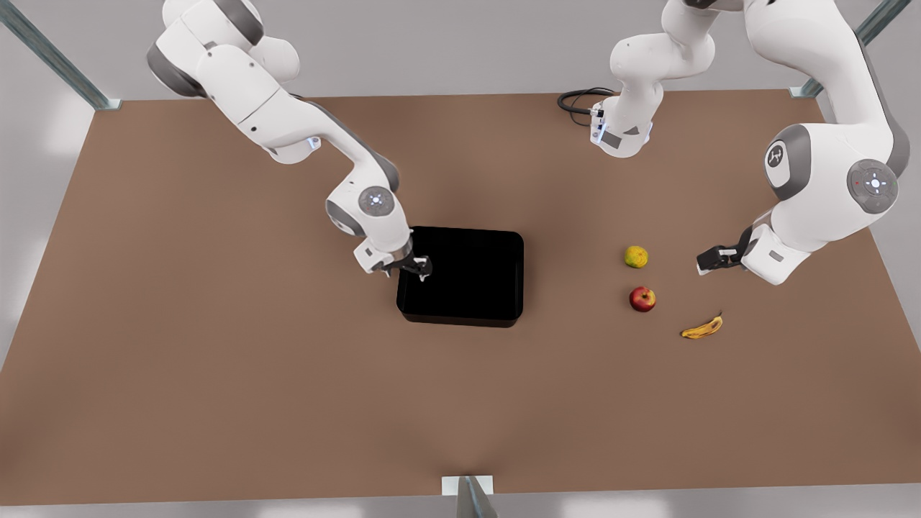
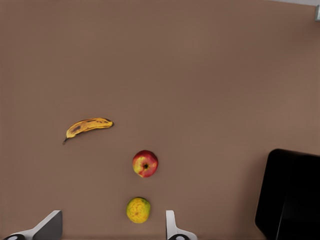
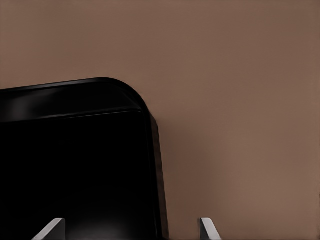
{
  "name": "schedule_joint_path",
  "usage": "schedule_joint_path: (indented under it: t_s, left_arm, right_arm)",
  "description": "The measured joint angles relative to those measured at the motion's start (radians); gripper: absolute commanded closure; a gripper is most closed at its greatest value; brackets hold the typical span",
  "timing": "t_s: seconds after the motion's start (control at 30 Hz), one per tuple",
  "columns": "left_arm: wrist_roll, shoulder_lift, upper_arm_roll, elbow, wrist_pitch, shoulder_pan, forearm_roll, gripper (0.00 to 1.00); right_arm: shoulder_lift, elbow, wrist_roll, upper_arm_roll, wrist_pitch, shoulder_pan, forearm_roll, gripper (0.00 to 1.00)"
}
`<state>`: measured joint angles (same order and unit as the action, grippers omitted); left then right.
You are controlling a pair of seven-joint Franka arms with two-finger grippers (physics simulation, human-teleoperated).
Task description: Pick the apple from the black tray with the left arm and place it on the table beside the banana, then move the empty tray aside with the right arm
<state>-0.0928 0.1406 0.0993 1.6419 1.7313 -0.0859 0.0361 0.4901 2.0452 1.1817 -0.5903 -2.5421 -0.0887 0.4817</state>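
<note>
Brown counter (image 1: 216, 374) filled most of the front view. Black tray (image 1: 468, 277) sat at its centre, holding nothing visible. At the tray's left wall the right claw (image 1: 419, 268) hovered with fingers spread, straddling that rim (the right wrist view showed one tip over the tray and one over the counter). Toward the middle right, the left claw (image 1: 709, 259) hung spread above the counter, holding nothing. Below it lay the banana (image 1: 701, 328), with the red apple (image 1: 642, 298) near it to the left and a yellow-green fruit (image 1: 636, 256) just above the apple.
</note>
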Motion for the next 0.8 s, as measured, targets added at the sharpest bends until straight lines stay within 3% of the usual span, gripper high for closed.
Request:
schedule_joint_path:
  t_s: [0.4,0.53,0.67,0.8]
  left_arm:
    - [0.024,0.002,0.000,0.000,-0.002,0.000,0.000,0.00]
    - [0.029,0.002,0.000,0.000,-0.002,0.000,0.000,0.00]
    - [0.033,0.002,0.000,0.000,-0.002,0.001,0.000,0.00]
    - [0.036,0.002,0.000,0.000,-0.002,0.000,0.000,0.00]
  right_arm:
    - [0.030,0.049,0.018,0.002,-0.103,0.003,0.015,0.03]
    - [0.046,0.048,0.022,0.003,-0.114,0.003,0.016,0.15]
    - [0.055,0.047,0.025,0.004,-0.119,0.004,0.016,0.37]
    - [0.054,0.047,0.028,0.004,-0.121,0.018,0.015,0.51]
